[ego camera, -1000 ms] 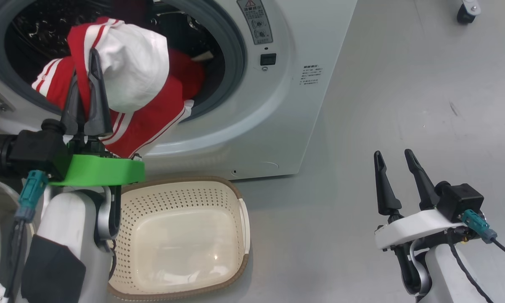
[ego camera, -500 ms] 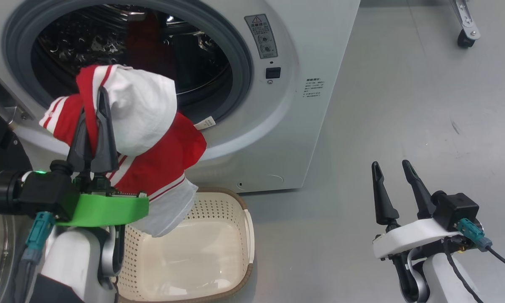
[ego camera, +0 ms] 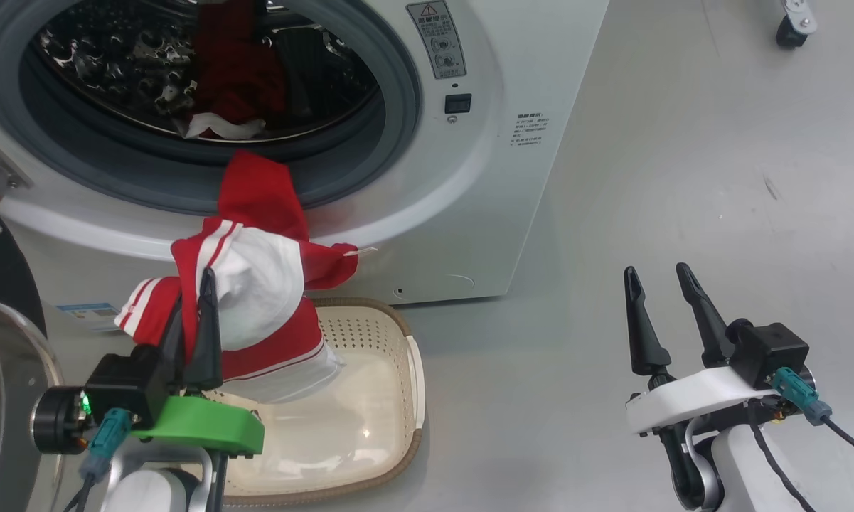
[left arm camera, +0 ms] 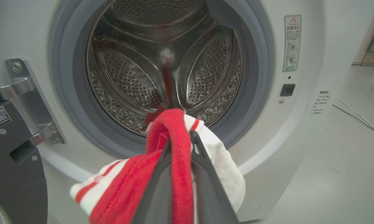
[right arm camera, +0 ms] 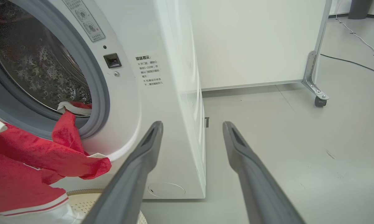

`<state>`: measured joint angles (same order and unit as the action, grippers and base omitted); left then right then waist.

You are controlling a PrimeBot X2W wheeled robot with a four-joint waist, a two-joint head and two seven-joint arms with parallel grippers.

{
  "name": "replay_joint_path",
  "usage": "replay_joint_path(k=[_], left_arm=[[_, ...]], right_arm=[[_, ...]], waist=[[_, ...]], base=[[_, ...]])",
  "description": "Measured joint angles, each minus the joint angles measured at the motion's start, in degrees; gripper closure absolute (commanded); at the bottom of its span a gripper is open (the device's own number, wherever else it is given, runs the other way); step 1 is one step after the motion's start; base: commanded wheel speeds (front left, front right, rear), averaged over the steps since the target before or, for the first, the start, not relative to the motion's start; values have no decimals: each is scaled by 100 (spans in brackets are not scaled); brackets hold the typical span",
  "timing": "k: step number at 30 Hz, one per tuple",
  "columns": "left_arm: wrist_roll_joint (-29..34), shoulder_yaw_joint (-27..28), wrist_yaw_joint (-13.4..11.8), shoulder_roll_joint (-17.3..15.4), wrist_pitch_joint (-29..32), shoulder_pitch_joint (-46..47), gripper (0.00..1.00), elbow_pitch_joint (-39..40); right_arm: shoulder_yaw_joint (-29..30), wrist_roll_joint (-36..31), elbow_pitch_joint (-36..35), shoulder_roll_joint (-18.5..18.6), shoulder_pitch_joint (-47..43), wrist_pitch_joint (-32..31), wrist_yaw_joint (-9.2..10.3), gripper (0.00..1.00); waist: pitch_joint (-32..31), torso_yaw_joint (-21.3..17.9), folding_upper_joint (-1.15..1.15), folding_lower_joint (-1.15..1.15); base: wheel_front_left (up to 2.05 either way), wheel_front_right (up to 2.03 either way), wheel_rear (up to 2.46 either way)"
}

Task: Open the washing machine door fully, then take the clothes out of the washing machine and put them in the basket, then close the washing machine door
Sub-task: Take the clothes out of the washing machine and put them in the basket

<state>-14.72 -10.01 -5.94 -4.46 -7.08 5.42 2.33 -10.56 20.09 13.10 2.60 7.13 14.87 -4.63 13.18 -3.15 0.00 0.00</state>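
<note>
Red-and-white fabric, limp and light: clothes hang bunched off the left gripper, fingers clamped hard on a gathered fold by the striped edge. The bundle sits over the washer-side end of the basket; I can't tell if the white hem touches the bottom. One red tail trails up the washer front to the grey seal, so it isn't clear of the opening. A second red piece lies low in the drum. Right gripper is parked well to the right over the floor, fingers spread wide, holding nothing. Door is swung open at left. My read: no weight or stiffness, nothing fragile. It'll drape and drag rather than lift as one, and the tail could catch on the seal lip. Best hold is a thick gathered fold mid-garment, as now. A single thin edge would likely slip out.
</note>
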Motion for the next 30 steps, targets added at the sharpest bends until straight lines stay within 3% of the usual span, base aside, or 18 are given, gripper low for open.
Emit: replay_joint_path(k=[15,30], left_arm=[[-360,2,-13,55,250,8,100,-1043],[-515,122,-9,80,680,1287,100,-2450]], right_arm=[[-79,65,-336,2,391,-1,2,0],[-113,146,-684,2,868,0,23,0]], waist=[[859,-216,0,0],[2002,-519,0,0]], base=[[0,0,0],[0,0,0]])
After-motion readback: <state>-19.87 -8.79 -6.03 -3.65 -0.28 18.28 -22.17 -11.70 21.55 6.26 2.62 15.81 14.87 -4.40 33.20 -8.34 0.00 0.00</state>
